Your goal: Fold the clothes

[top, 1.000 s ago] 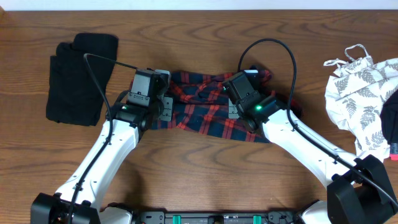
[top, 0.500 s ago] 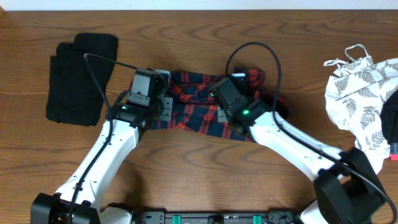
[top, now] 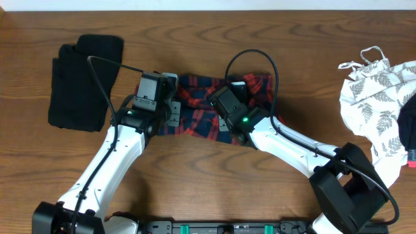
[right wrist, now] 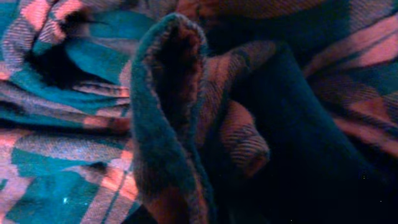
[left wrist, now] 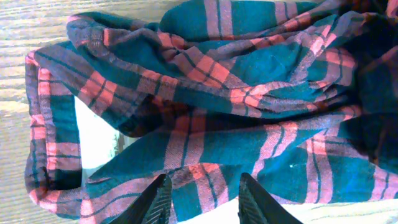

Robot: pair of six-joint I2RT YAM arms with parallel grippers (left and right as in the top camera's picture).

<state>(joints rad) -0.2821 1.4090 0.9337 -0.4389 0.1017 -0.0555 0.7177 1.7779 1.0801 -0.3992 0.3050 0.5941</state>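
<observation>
— From above, where is the shirt?
— The soft red-and-navy plaid shirt (top: 195,122) lies bunched in the middle of the brown wooden bench (top: 195,175), with my right hand on it and my left hovering above it. My left fingers (top: 173,116) are above its left edge. My right fingers (top: 222,122) are down in its middle, tucked under the wrist. A folded black garment (top: 84,81) lies well apart at the far left, and a white leaf-print garment (top: 380,91) is heaped at the right edge.

— And your left wrist view?
— My left fingers (left wrist: 157,200) stand part-way apart with nothing between them, well above the shirt's near hem. Past them the cloth is rumpled.

— The right wrist?
— Only cloth, very close and dim: a thick ridge of the shirt (right wrist: 168,112) stands up on edge. No fingers show, so whether they are spread or pinching I cannot tell.

— What could go wrong?
— I think that ridge may flop back open once nothing props it, undoing the fold. If cloth is caught on my right fingers, lifting would drag the layer away with them. And with my left fingers holding nothing, any pull would slide the whole shirt across the smooth wood rather than crease it.
</observation>
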